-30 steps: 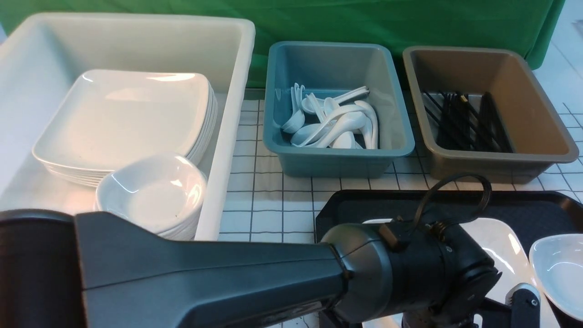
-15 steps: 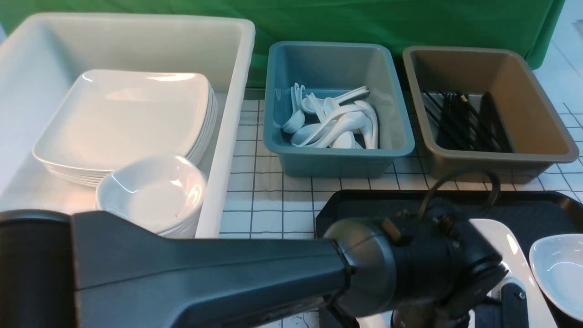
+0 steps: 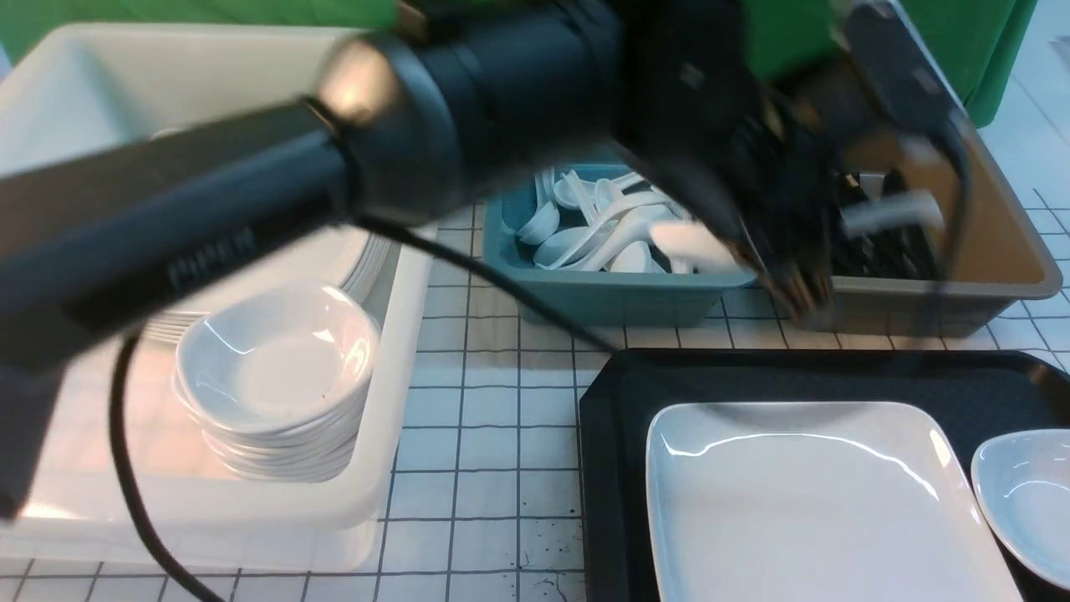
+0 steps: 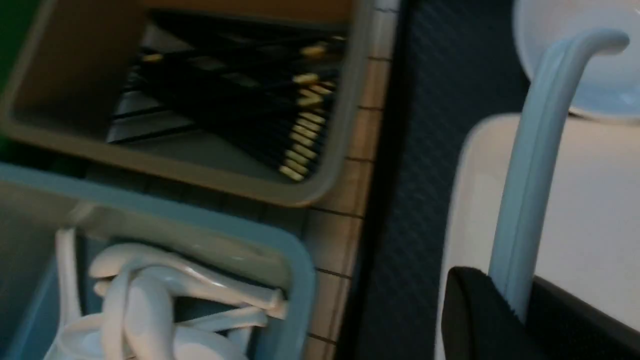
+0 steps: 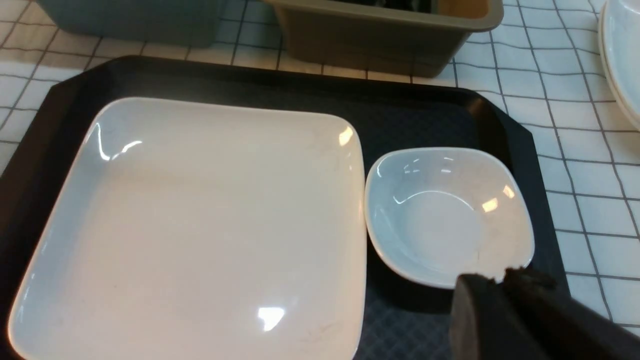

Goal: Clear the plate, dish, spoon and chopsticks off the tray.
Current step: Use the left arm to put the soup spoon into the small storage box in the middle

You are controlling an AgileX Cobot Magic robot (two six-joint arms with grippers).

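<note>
My left gripper (image 3: 802, 251) is raised over the gap between the blue and brown tubs, blurred. It is shut on the white spoon (image 3: 890, 211), which sticks out over the brown tub. In the left wrist view the jaws (image 4: 515, 310) clamp the spoon (image 4: 530, 165). The plate (image 3: 819, 493) and the dish (image 3: 1032, 493) lie side by side on the black tray (image 3: 752, 376). In the right wrist view my right gripper (image 5: 495, 280) is part open and empty, hovering at the near rim of the dish (image 5: 445, 210), beside the plate (image 5: 200, 225). No chopsticks show on the tray (image 5: 415, 115).
A white tub (image 3: 401, 351) at the left holds a stack of plates and a stack of dishes (image 3: 276, 368). The blue tub (image 3: 619, 293) holds several spoons. The brown tub (image 3: 919, 301) holds several black chopsticks. More white plates (image 5: 620, 50) lie right of the tray.
My left arm has risen from low over the tray and swung back toward the tubs, carrying the spoon. The plate it was covering now shows in full.
</note>
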